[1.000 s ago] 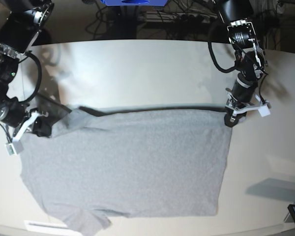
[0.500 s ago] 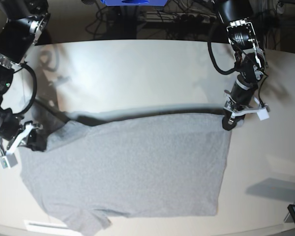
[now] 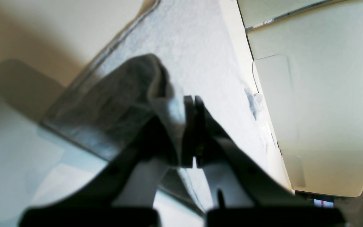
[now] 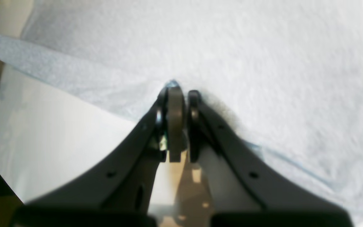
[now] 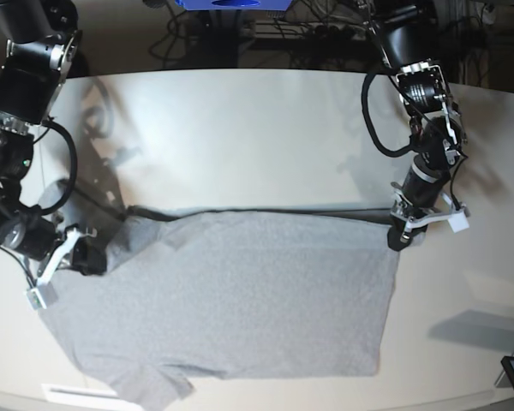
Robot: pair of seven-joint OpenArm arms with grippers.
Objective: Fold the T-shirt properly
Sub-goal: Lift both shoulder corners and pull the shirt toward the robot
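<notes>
1. We see the T-shirt [image 5: 231, 295] spread plain side up over the lower half of the table [image 5: 240, 128], from about 9 o'clock to 4 o'clock in the base view.
2. Our left gripper [image 5: 400, 233], at 3 o'clock, has its jaws clenched on the shirt's corner.
3. Our right gripper [image 5: 90, 257], at 9 o'clock, grasps fabric near the sleeve; the wrist view is blurred, so which edge we cannot tell.
4. One sleeve [image 5: 158, 387] lies at 7 o'clock.
</notes>
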